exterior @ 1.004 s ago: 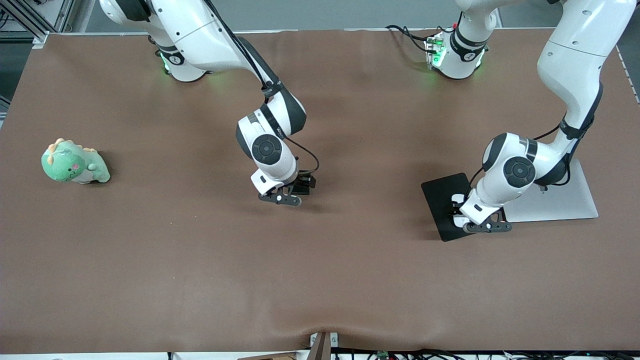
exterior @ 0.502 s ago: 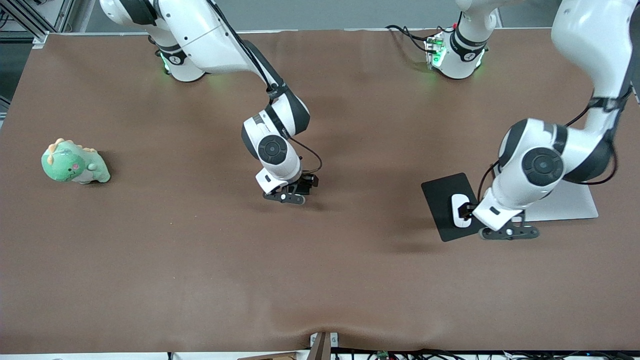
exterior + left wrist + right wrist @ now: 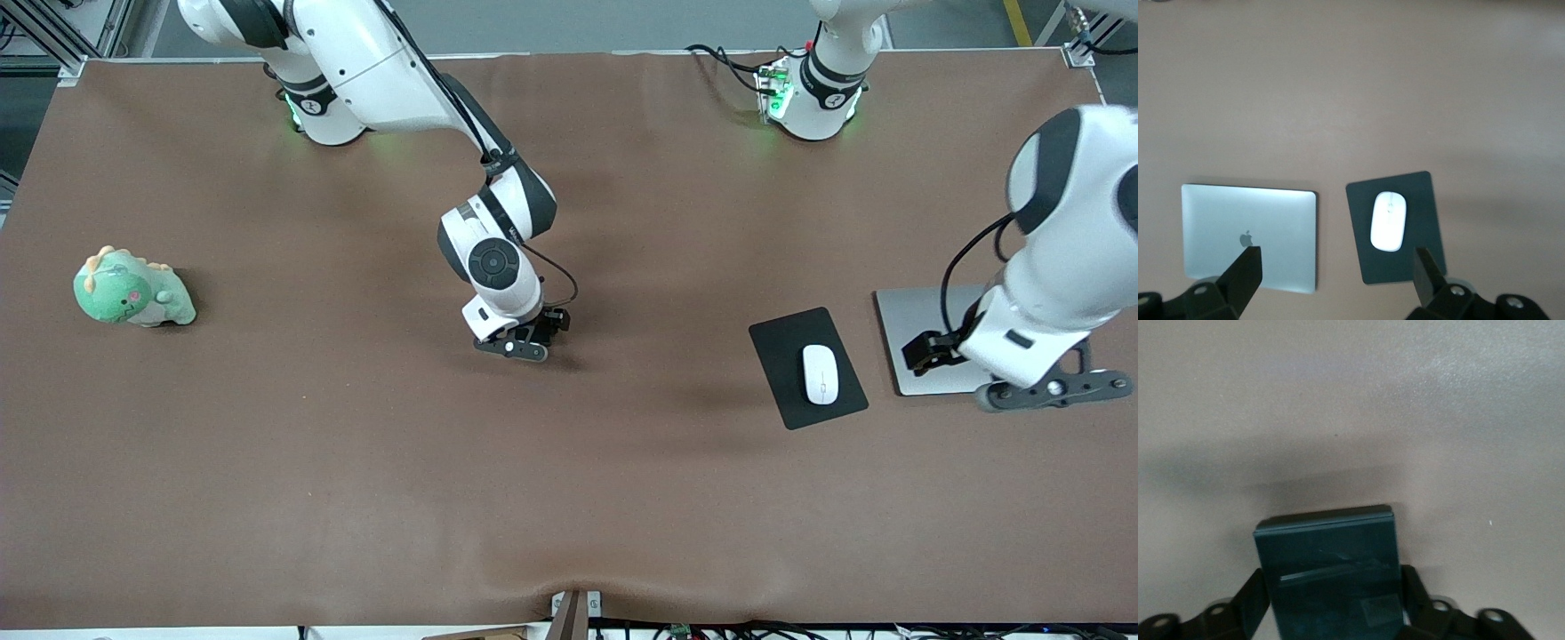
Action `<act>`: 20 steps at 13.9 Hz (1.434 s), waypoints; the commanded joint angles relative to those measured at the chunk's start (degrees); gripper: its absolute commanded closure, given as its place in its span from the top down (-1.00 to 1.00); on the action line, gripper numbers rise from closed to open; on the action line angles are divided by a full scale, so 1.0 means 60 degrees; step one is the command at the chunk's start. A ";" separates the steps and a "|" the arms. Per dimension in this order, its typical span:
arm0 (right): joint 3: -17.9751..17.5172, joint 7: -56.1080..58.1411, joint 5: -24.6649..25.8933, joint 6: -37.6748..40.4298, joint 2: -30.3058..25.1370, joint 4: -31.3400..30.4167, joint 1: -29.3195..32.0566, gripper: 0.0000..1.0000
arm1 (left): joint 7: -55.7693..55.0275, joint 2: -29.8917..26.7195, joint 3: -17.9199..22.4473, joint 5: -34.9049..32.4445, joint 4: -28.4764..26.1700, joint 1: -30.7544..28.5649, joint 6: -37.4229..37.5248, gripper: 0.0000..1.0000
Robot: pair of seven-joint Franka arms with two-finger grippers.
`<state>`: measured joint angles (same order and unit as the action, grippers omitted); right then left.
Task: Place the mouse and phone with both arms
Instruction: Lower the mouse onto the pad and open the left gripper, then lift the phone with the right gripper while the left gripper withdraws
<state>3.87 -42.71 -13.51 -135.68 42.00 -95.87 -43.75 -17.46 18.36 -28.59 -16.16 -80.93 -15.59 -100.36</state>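
The white mouse point(image 3: 821, 373) lies on a black mouse pad point(image 3: 782, 391), also shown in the left wrist view as mouse point(image 3: 1388, 221) on pad point(image 3: 1427, 200). My left gripper point(image 3: 1053, 391) hangs high over the silver laptop, apart from the mouse; its jaws stand open and empty point(image 3: 1337, 277). My right gripper point(image 3: 523, 345) is low at the table's middle, closing on the dark phone point(image 3: 1331, 553), one finger on each long side point(image 3: 1333, 607). In the front view the hand hides the phone.
A closed silver laptop point(image 3: 920, 333) lies beside the mouse pad toward the left arm's end, and appears in the left wrist view point(image 3: 1238, 220). A green dinosaur plush point(image 3: 132, 289) sits toward the right arm's end. Brown cloth covers the table.
My left arm has lifted off the mouse and swung toward its own end, leaving the mouse on the pad. My right gripper shifted slightly and is closing on the phone.
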 commanded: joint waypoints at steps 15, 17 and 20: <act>0.0087 0.0057 -0.0209 0.2163 -0.1388 -0.0162 0.1445 -1.00 | 0.1178 -0.2955 0.2750 0.1755 -0.0279 0.2255 0.1770 1.00; 0.0087 0.0596 -0.0209 0.2134 -0.1929 -0.0762 0.1797 -1.00 | 0.1284 -0.3248 0.4550 0.1844 -0.0645 0.3836 0.1785 1.00; 0.0087 0.1168 -0.0209 0.2105 -0.2633 -0.1612 0.2353 -1.00 | 0.1313 -0.3396 0.5116 0.2517 -0.0910 0.4049 0.1843 1.00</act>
<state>5.19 -38.54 -13.52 -122.73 31.54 -99.71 -31.85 -10.66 0.23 0.69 -3.50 -83.36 8.36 -89.52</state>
